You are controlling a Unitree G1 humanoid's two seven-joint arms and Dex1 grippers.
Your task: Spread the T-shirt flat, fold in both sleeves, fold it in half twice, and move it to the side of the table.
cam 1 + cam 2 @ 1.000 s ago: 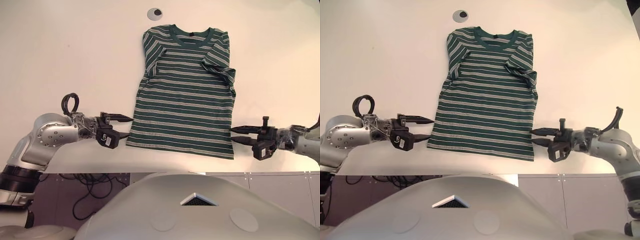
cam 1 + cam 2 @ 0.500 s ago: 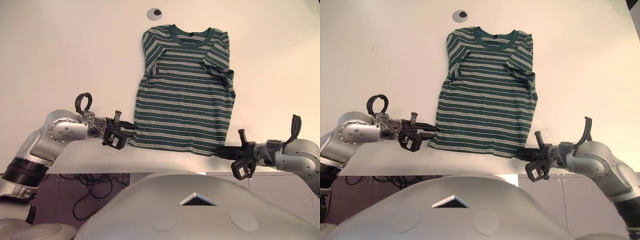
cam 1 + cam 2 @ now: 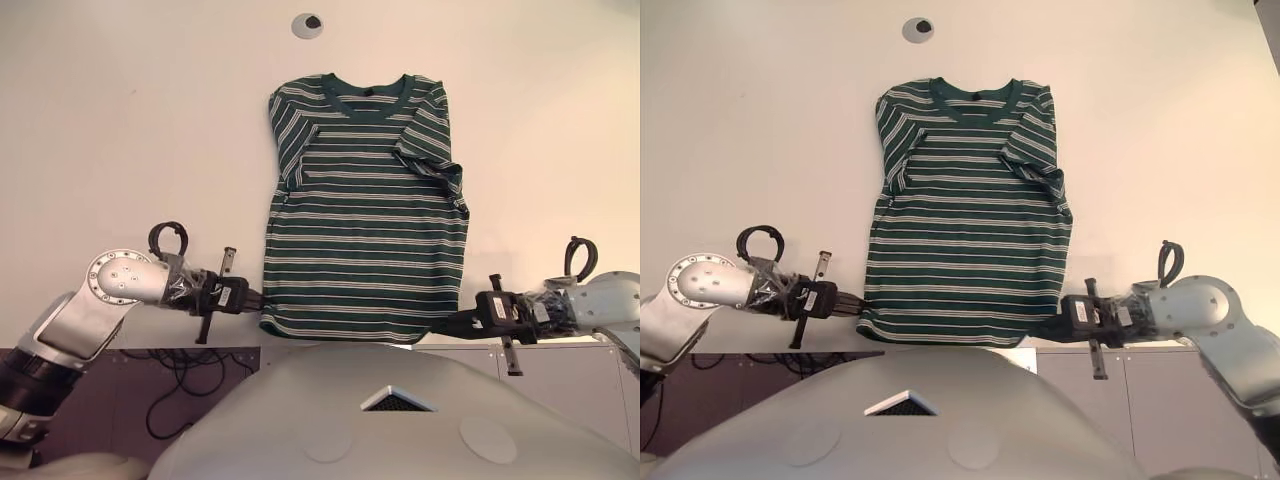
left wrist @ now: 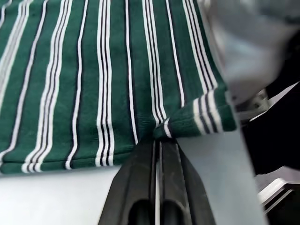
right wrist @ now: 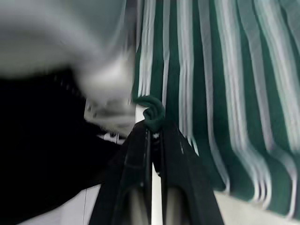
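A green T-shirt [image 3: 365, 210] with white stripes lies on the white table [image 3: 140, 150], collar at the far end, hem at the near edge, both sleeves folded in over the body. My left gripper [image 3: 258, 299] is shut on the hem's left corner; the left wrist view shows the fabric [image 4: 161, 129] pinched at its tips. My right gripper [image 3: 448, 322] is shut on the hem's right corner, with a bunched bit of cloth [image 5: 152, 112] between its fingers. Both corners sit at the table's front edge.
A small round white disc with a dark centre [image 3: 307, 24] lies on the table beyond the collar. Bare tabletop stretches to the left and right of the shirt. Cables [image 3: 175, 370] hang below the table's front edge.
Both grippers closed in on the hem corners and shut on them. The shirt's hem has been drawn toward the front edge.
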